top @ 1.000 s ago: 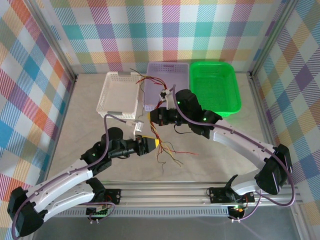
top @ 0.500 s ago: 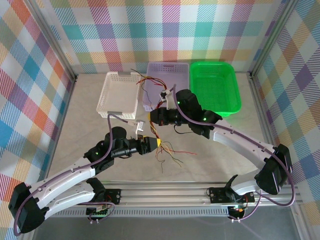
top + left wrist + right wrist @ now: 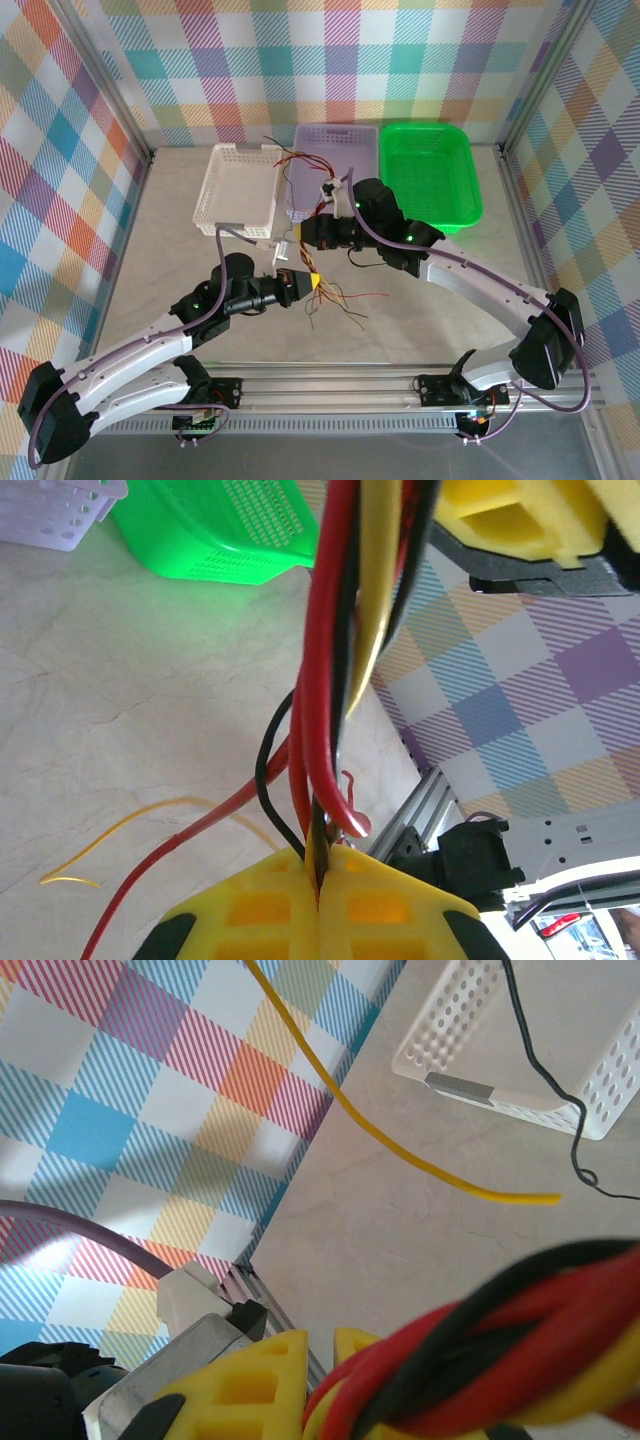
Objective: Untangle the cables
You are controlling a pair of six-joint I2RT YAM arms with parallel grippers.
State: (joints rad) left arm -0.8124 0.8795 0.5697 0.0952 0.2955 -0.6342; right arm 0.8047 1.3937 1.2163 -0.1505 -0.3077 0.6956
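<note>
The cables [image 3: 338, 299] are thin red, yellow and black wires. They hang in a bunch between my two grippers above the table's middle, with loose ends splayed above the tabletop. My left gripper [image 3: 312, 283] is shut on the lower part of the bunch. In the left wrist view its yellow fingertips [image 3: 320, 868] pinch a dark strand, and red, black and yellow cables [image 3: 330, 660] rise from them. My right gripper [image 3: 303, 233] sits just above and is shut on the twisted cables [image 3: 490, 1360], which run out past its yellow fingers [image 3: 250, 1380].
Three baskets stand in a row at the back: a white basket [image 3: 238, 185], a purple basket [image 3: 332, 150] and a green basket [image 3: 432, 170]. More wire ends [image 3: 283, 158] trail over the white and purple baskets. The metal rail [image 3: 330, 378] runs along the near edge.
My left gripper has stayed at the hanging bunch, and its jaws have gone from open to shut on it. The right gripper has stayed put.
</note>
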